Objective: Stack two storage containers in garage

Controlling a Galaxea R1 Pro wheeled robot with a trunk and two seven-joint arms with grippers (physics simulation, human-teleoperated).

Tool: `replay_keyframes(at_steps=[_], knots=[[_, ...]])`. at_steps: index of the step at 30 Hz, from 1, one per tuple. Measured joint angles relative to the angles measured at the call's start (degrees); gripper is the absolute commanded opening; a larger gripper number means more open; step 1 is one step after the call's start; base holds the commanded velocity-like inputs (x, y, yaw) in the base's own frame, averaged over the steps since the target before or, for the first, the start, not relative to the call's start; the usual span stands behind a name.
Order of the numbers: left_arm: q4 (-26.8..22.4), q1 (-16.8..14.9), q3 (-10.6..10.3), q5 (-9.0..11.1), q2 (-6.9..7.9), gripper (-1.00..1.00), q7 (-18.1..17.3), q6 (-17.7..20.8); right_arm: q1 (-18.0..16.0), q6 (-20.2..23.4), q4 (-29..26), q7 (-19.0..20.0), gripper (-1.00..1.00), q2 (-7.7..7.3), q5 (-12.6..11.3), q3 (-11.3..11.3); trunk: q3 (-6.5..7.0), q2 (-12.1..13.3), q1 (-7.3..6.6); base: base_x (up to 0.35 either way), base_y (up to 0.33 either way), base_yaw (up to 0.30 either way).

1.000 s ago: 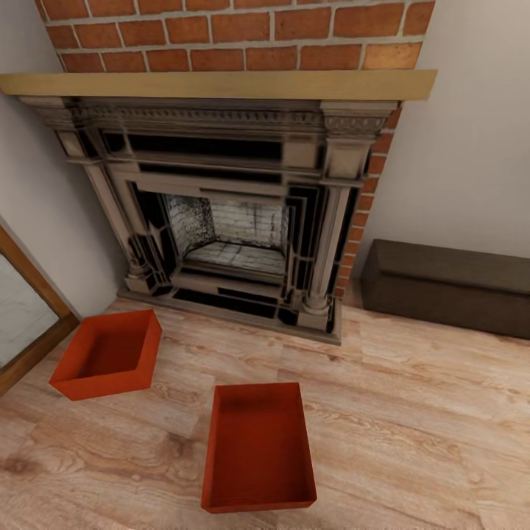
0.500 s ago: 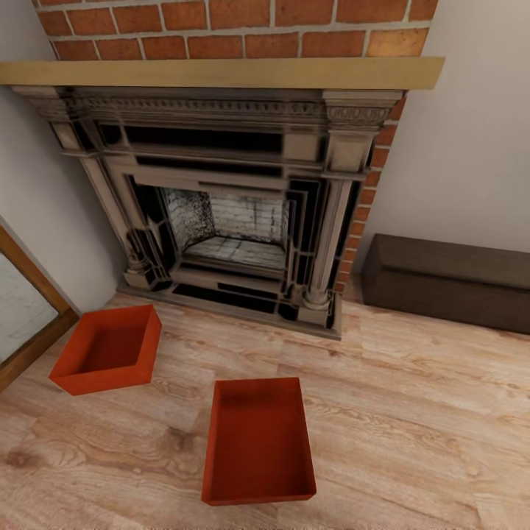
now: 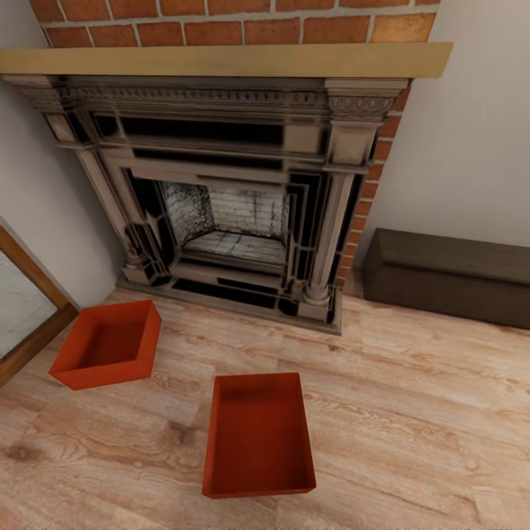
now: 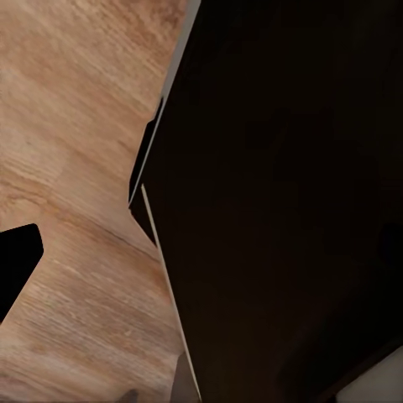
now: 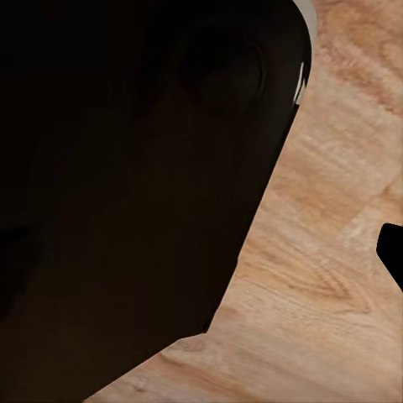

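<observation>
We're in the living room, head camera looking down at the fireplace (image 3: 228,199) with its red brick chimney (image 3: 221,20) above a pale wood mantel shelf (image 3: 221,60). Both storage containers sit on the light wood plank floor (image 3: 412,412) in front of the hearth, open side up, nothing in them. The left container (image 3: 108,353) sits near the fireplace's left foot, turned at a slight angle, just beside the wood-framed glass door (image 3: 22,316) at the left edge of the view. The near container (image 3: 257,434) lies closer to us, roughly centred, long side running away from the camera. The two bins are apart, not touching, bare planks between them. A dark brown chest (image 3: 449,276) stands against the white wall (image 3: 471,147) to the right of the fireplace, well apart from both bins. No labels, brands or writing readable on the bins, the chest or the fireplace. Left wrist view: dark robot bodywork (image 4: 285,210) up close, plank floor beside it, a small black shape (image 4: 15,260) at the frame edge that we can't identify. Right wrist view: the same sort of picture, a dark rounded body (image 5: 134,185) over planks and a black sliver (image 5: 393,252) at the edge. From either wrist view, we can't tell whether the fingers are open or closed, and neither hand is near a bin.
</observation>
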Motion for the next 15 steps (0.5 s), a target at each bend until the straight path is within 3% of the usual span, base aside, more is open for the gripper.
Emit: replay_keyframes(at_steps=[15], knots=[[0.00,0.00,0.00,0.00,0.00,1.00,0.00,0.00,0.00,-0.05,0.00,0.00,1.00,-0.08,0.00,0.00,-1.39,0.00,0.00,0.000,0.000,0.000]])
